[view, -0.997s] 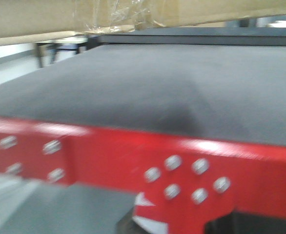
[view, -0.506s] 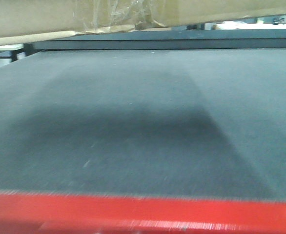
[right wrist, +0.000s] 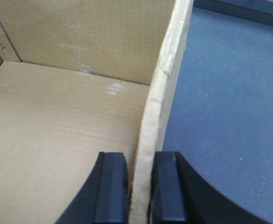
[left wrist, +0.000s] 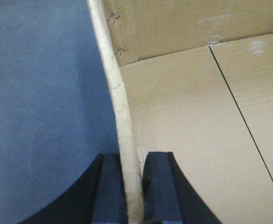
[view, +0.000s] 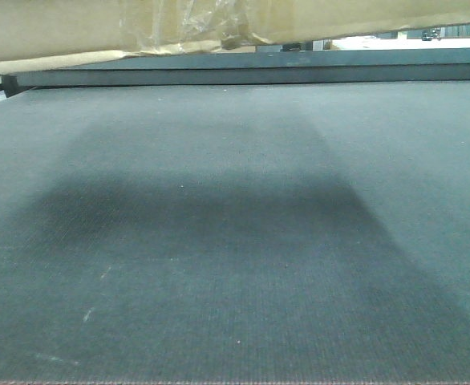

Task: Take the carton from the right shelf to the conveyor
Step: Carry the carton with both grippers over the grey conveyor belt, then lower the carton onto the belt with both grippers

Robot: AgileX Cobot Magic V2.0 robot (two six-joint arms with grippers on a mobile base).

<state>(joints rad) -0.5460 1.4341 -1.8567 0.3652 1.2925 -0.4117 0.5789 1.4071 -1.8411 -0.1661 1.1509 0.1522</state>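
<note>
1. Brown corrugated cardboard is filling the top edge of the front view: the carton (view: 58, 32) is hanging over the conveyor (view: 235, 265), with wrinkled clear tape (view: 195, 24) showing on its lower edge
2. The front view is showing the dark grey woven belt running wide below the carton, with a broad shadow (view: 203, 216) lying on it. The far rail (view: 299, 68) of the conveyor is showing under the carton's lower edge, so the two are appearing apart here. Neither gripper is appearing in this view
3. The left wrist view is showing what the front view is hiding: the left gripper (left wrist: 131, 158) is clamping the carton's upright side wall, one black finger (left wrist: 109, 186) outside over the belt and the other inside. Two staples (left wrist: 114, 17) are sitting near the far corner
4. The right wrist view is showing the opposite wall: the right gripper (right wrist: 139, 156) is pinching it in the same way, one finger (right wrist: 111, 186) inside the carton and the other outside
5. Only the wrist views are showing the carton's open interior, with white scuffs (right wrist: 113, 88) marking the inner corner
</note>
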